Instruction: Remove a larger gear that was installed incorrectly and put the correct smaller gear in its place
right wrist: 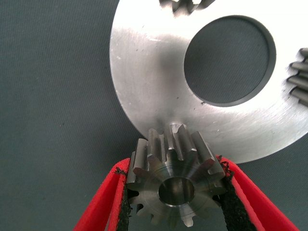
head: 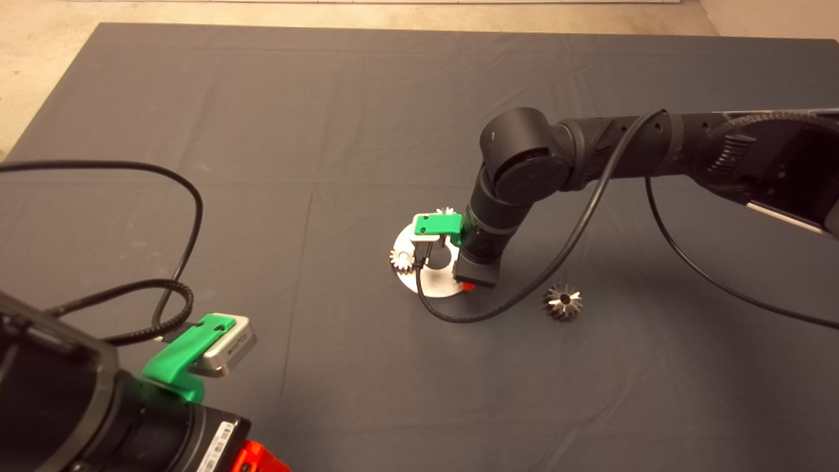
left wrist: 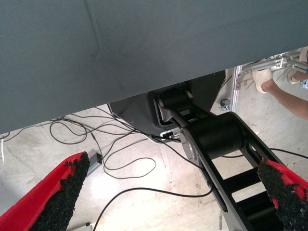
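My right gripper (right wrist: 174, 192) has its 2 red fingers (right wrist: 103, 202) clamped on the smaller gear (right wrist: 175, 185), 1 pad on each side of the teeth, and the gear's centre hole looks straight up at the wrist camera, so I judge its axis to be vertical. The gear sits at the edge of the round steel plate (right wrist: 159, 91), partly over its rim; in the head view that spot is at about 4 o'clock on the plate (head: 429, 283), hidden there under the right wrist. I cannot tell whether the gear is already seated on a pin or only hangs just above the plate. From the jaws, the big round opening (right wrist: 230, 60) of the plate lies toward the plate's centre, and teeth of 2 other small gears (head: 401, 259) show at the rim, 1 at about 9 o'clock and 1 at 12 o'clock in the head view. The larger gear (head: 562, 302) lies alone on the dark mat (head: 262, 131), at about 4 o'clock from the plate and apart from it, so I judge the removal done. The left gripper (left wrist: 159, 192) waits at the lower left of the head view, fingers apart, holding nothing; the right arm is the nearer one for the seating.
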Motion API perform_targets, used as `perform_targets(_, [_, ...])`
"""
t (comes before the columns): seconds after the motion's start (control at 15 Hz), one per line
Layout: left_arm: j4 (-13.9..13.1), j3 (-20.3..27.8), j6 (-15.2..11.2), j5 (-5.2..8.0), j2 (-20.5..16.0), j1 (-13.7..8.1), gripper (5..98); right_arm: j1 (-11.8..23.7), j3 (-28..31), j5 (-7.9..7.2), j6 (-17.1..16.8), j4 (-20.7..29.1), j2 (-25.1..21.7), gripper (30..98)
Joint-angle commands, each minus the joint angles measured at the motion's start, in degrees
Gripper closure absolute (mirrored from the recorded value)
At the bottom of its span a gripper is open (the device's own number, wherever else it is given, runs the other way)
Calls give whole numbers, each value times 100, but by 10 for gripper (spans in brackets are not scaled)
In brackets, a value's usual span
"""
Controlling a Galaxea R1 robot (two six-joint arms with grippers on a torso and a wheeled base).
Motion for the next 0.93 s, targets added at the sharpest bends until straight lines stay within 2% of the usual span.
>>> perform_targets(0.0, [-83,88,-2,-6,-16,-43,127,115,-26,-718,164,-90,144,864])
perform_targets(0.87, [-83,88,5,-6,-16,-43,127,124,62,-718,164,-72,36,864])
